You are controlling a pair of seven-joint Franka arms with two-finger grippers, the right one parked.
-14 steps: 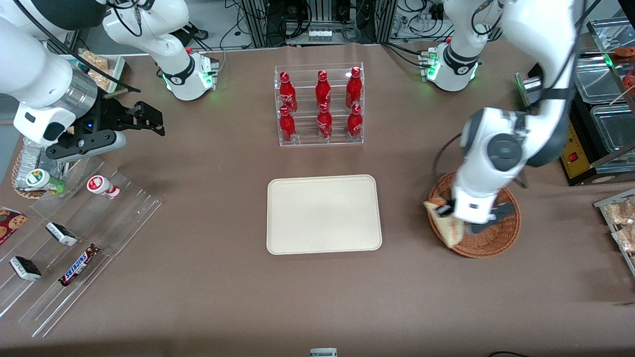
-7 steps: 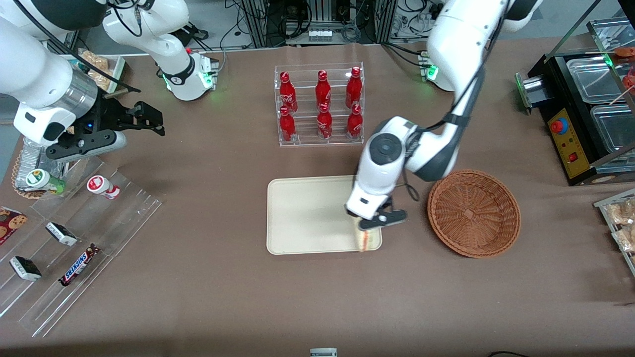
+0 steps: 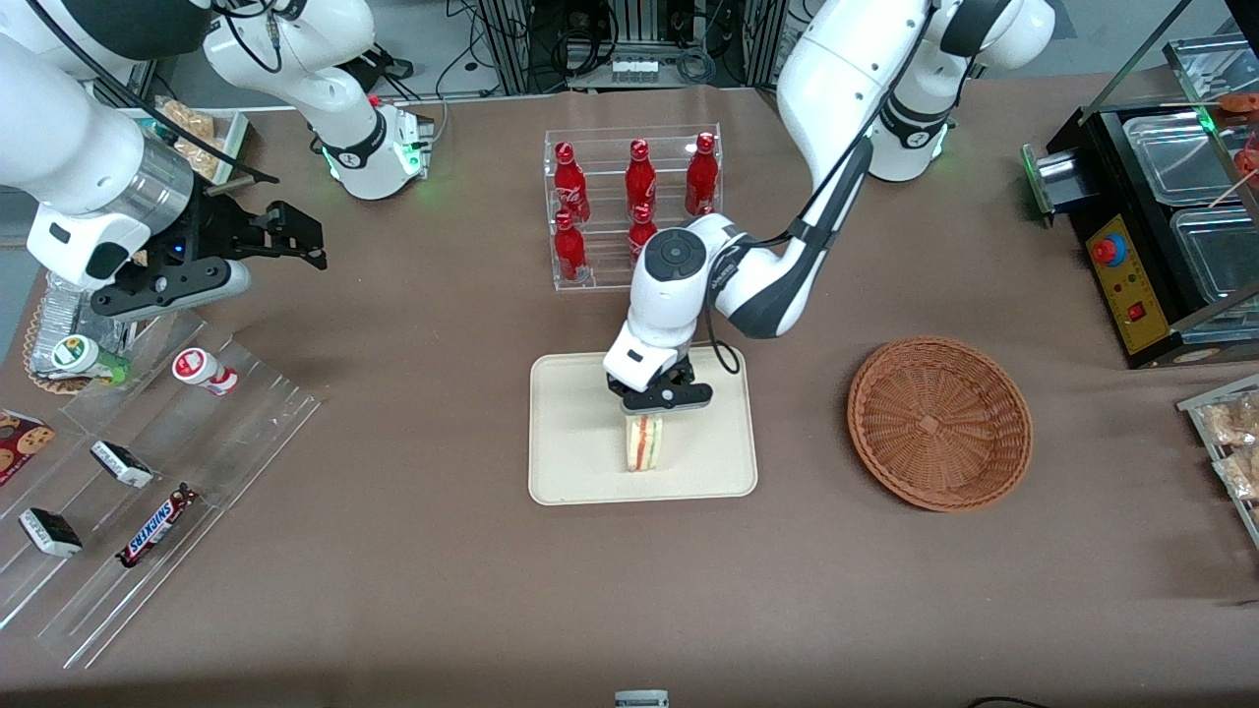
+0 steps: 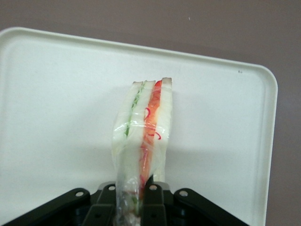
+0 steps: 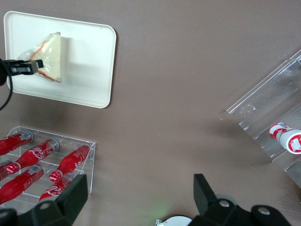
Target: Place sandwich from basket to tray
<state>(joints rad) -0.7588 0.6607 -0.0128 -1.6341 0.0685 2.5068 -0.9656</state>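
Note:
The sandwich (image 3: 644,443), a plastic-wrapped wedge of white bread with red and green filling, is pinched at one corner by my left gripper (image 3: 657,403), which is shut on it. It hangs over the middle of the cream tray (image 3: 580,413), nearer the tray's front rim; whether it touches the tray I cannot tell. The wrist view shows the sandwich (image 4: 143,127) edge-on between the black fingers of the gripper (image 4: 133,197), with the tray (image 4: 56,94) under it. The wicker basket (image 3: 939,423) stands empty beside the tray, toward the working arm's end. The parked arm's camera shows the sandwich (image 5: 49,59) over the tray (image 5: 89,70).
A clear rack of red cola bottles (image 3: 634,206) stands farther from the front camera than the tray, close to my forearm. A stepped acrylic rack with snacks (image 3: 148,472) lies toward the parked arm's end. A black appliance (image 3: 1161,226) and bagged pastries (image 3: 1229,433) sit toward the working arm's end.
My gripper has carried the sandwich out of the basket and across to the middle of the tray. The basket now holds nothing.

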